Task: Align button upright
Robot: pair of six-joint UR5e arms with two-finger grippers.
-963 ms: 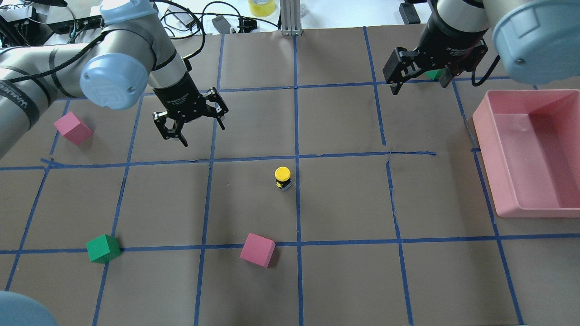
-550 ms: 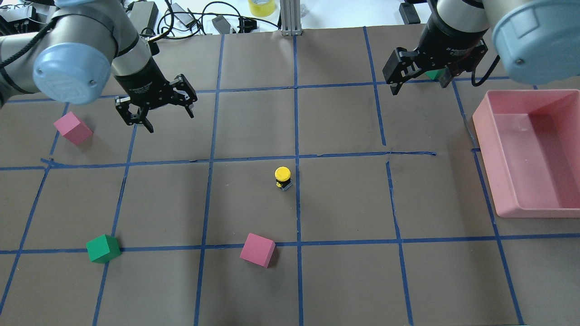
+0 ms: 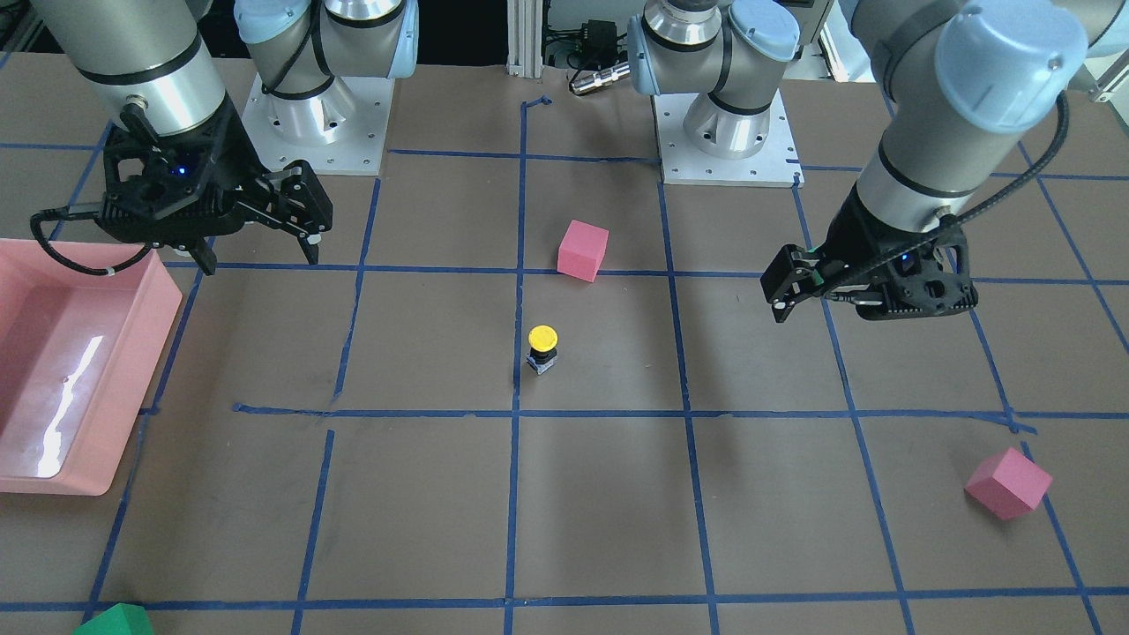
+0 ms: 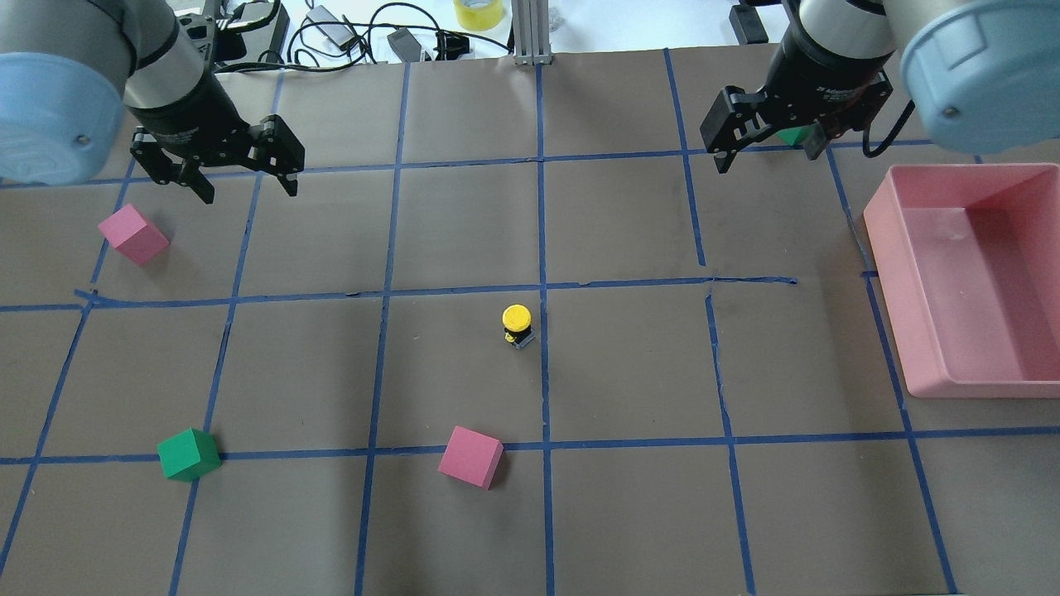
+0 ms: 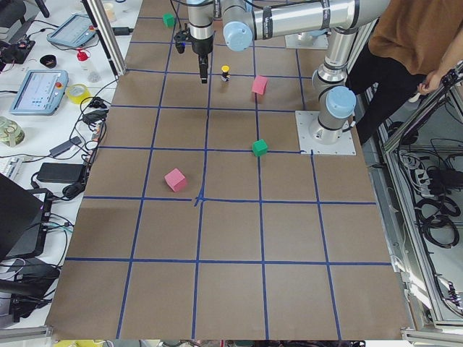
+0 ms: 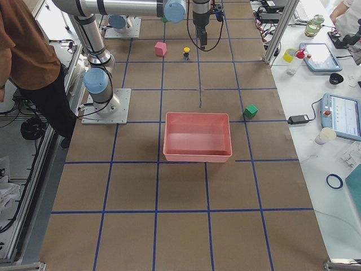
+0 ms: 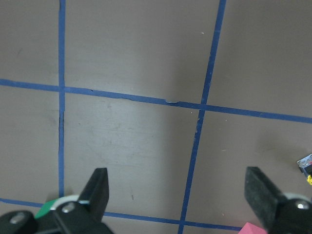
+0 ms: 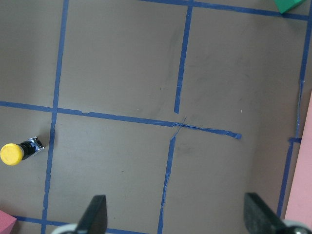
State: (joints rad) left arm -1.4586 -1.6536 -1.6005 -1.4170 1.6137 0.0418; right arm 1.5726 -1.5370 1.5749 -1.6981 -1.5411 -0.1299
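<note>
Brown paper is covering the desk (image 4: 629,364), and blue tape is dividing it into a grid of squares. Near the middle, the button (image 4: 516,324) is standing upright on its grey-white base. Its yellow cap is facing up, and it is sitting just beside a blue tape line. Nothing is touching it.

The left end effector (image 4: 247,189) is hanging above the far left part of the desk, well apart from the button. Its fingers (image 7: 97,187) are spreading wide, with only bare paper and tape showing between them. The right end effector (image 4: 763,157) is hanging above the far right part, also well apart from the button. Its fingers (image 8: 95,214) are likewise spreading wide and gripping nothing, and its wrist camera is catching the button off to one side.

A pink cube (image 4: 133,234) is lying near the left end effector, a little farther from the robot. A second pink cube (image 4: 470,456) is sitting on the robot's side of the button, next to a tape crossing. A green cube (image 4: 189,454) is resting at the near left. A second green cube (image 4: 793,135) is showing partly behind the right end effector. A pink tray (image 4: 886,240) is sitting at the right edge of the desk. In the side views, a person (image 5: 405,58) is standing beside the robot's bases.
</note>
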